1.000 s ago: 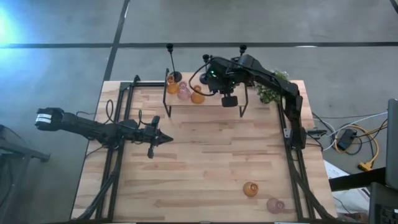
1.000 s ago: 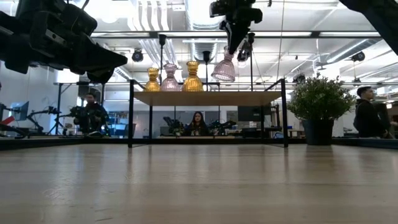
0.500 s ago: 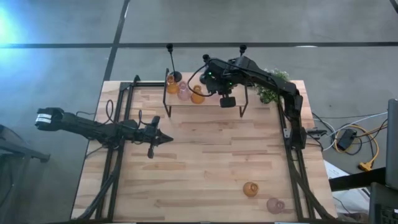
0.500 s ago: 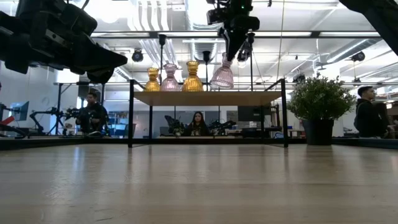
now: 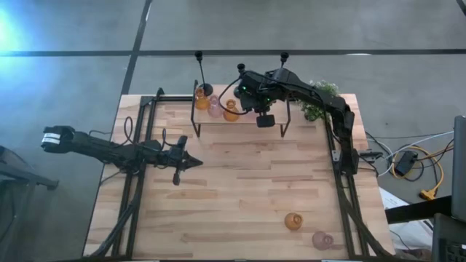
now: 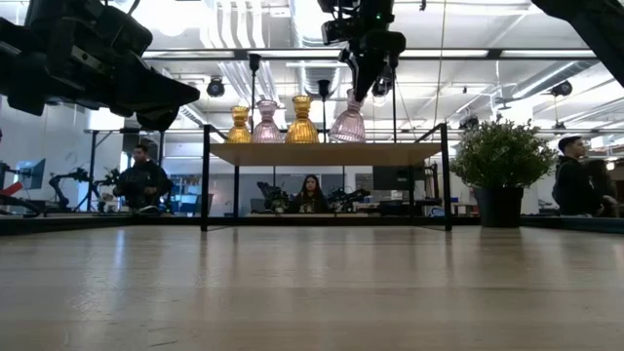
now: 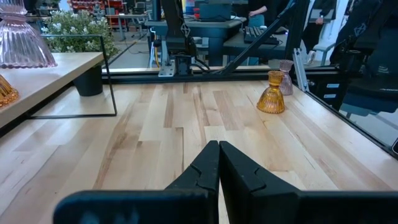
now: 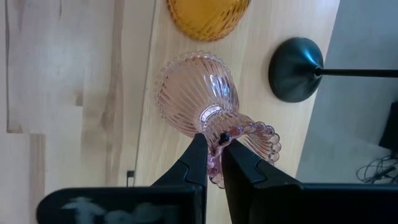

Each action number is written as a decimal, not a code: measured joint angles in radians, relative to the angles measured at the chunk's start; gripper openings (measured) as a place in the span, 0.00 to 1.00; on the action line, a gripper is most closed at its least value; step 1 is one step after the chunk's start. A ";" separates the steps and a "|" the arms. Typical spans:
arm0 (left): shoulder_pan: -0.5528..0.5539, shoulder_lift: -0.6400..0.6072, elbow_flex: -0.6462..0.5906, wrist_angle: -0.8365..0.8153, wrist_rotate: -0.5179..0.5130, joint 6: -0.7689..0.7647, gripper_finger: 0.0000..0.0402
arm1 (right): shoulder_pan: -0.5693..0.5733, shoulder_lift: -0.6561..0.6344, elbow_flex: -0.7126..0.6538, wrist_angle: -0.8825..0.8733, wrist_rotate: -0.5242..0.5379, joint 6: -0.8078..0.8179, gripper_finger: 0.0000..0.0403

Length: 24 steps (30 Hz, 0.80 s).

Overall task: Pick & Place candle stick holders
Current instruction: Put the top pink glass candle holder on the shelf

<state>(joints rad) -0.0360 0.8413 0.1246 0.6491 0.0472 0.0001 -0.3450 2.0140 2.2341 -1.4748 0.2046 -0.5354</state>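
Note:
My right gripper [image 6: 369, 86] is shut on a pink ribbed glass holder [image 6: 348, 123] over the wooden shelf [image 6: 327, 153] at the table's far side. Its base is at or just above the shelf top; I cannot tell whether it touches. Two amber holders [image 6: 239, 125] [image 6: 301, 119] and a pink one [image 6: 266, 122] stand on the shelf by their bases. Black thin-stemmed holders [image 5: 198, 71] [image 8: 295, 70] stand there too. One amber holder [image 5: 293, 220] and one pink holder [image 5: 322, 239] stand on the table's near right. My left gripper [image 5: 196, 162] is shut and empty over the table's left middle. My right gripper pinches the pink holder's beaded top rim [image 8: 217, 138] between its two fingers [image 8: 198, 157]. The fingers come from above, pointing down. The holder hangs below them, slightly tilted, wide base down over the shelf top.
A bushy green plant [image 5: 320, 102] stands by the shelf's right end. Black frame rails [image 5: 135, 182] run along the table's left and right edges. Bare wood lies in the table's middle [image 5: 247, 182]. People sit in the room beyond [image 6: 310, 193].
My right gripper has gone down toward the shelf top and slightly toward the table's left edge, still shut on the pink holder. The holder has come from a little above the shelf down to about the shelf's surface.

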 joint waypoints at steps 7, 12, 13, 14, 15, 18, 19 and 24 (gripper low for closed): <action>0.000 0.000 0.000 0.000 0.000 0.000 0.03 | 0.000 0.000 -0.002 0.009 -0.023 0.001 0.05; 0.000 0.000 0.000 0.000 0.000 0.000 0.03 | 0.000 0.000 -0.006 0.018 -0.024 0.004 0.05; 0.000 0.000 0.000 0.000 0.000 0.000 0.03 | 0.001 0.000 -0.009 0.018 -0.024 0.003 0.05; 0.000 0.000 0.000 0.000 0.000 0.000 0.03 | 0.000 0.000 -0.012 0.018 -0.024 0.004 0.05; 0.000 0.000 0.000 0.000 0.000 0.000 0.03 | 0.000 0.000 -0.014 0.017 -0.024 0.004 0.05; 0.000 0.000 0.000 0.000 0.000 0.000 0.03 | 0.000 0.000 -0.022 0.019 -0.024 0.004 0.05; 0.000 0.000 0.000 0.000 0.000 0.000 0.03 | 0.000 0.000 -0.025 0.020 -0.023 0.004 0.05; 0.000 0.000 0.000 0.000 0.000 0.000 0.03 | 0.000 0.000 -0.029 0.027 -0.018 0.004 0.05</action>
<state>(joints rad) -0.0364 0.8413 0.1246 0.6487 0.0471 -0.0001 -0.3447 2.0140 2.2047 -1.4475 0.1864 -0.5312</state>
